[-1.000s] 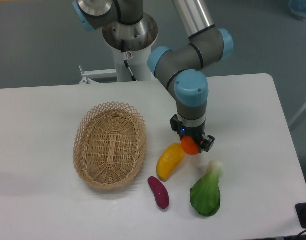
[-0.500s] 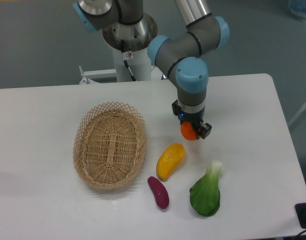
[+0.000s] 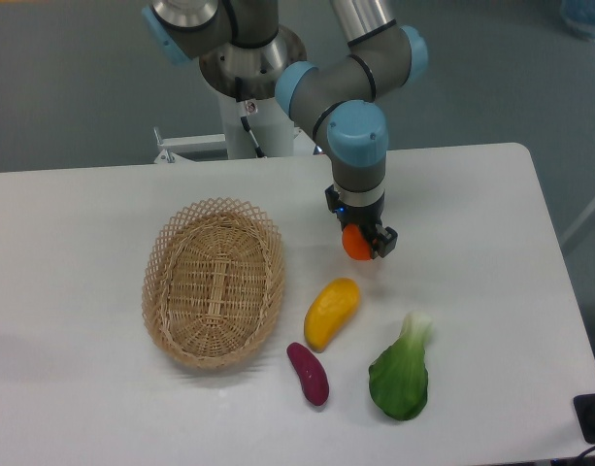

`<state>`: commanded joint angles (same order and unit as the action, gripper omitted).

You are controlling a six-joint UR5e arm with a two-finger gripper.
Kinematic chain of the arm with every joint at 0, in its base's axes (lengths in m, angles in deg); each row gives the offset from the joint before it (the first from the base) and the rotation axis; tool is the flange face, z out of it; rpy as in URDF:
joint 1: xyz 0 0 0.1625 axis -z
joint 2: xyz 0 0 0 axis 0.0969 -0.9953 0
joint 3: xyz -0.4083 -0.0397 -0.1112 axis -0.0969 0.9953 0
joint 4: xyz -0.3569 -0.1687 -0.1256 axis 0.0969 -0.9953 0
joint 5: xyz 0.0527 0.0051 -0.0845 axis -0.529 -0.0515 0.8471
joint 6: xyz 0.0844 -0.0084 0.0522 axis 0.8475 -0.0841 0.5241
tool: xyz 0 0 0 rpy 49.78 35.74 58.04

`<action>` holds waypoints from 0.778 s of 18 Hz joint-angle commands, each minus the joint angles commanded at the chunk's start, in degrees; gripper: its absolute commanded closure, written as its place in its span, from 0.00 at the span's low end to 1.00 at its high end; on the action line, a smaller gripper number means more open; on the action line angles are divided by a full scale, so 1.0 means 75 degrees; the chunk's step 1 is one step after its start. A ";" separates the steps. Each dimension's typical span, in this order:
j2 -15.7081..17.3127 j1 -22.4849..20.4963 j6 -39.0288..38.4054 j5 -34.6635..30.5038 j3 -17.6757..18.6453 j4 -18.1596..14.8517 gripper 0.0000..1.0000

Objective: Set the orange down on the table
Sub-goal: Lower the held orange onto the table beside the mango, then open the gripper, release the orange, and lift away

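Note:
My gripper (image 3: 359, 243) is shut on the orange (image 3: 355, 245), a small round bright-orange fruit. It holds the orange, with the white table (image 3: 472, 223) behind it in the picture, right of the basket and above the yellow fruit. The fingers cover the orange's sides and part of its top. I cannot tell whether the orange touches the tabletop.
An oval wicker basket (image 3: 214, 282) stands at the left centre. A yellow mango-like fruit (image 3: 330, 311), a purple eggplant-like piece (image 3: 308, 372) and a green leafy vegetable (image 3: 402, 373) lie in front of the gripper. The arm's base (image 3: 248, 58) stands behind the table.
The gripper has carried the orange up and to the left, away from the yellow fruit and the green vegetable, toward the table's back middle.

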<state>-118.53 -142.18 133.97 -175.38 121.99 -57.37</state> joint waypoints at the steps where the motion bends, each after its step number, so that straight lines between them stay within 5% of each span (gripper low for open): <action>1: 0.0000 0.0000 0.0000 0.0000 0.0000 0.0000 0.54; 3: 0.0000 -0.0012 0.0023 0.0000 0.0012 -0.0012 0.47; 7: 0.0000 -0.0094 0.0047 0.0023 0.0012 -0.0012 0.09; 14: 0.0023 -0.0281 -0.0035 0.0163 -0.0140 -0.0012 0.00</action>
<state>-118.36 -144.29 133.71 -174.15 120.94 -57.45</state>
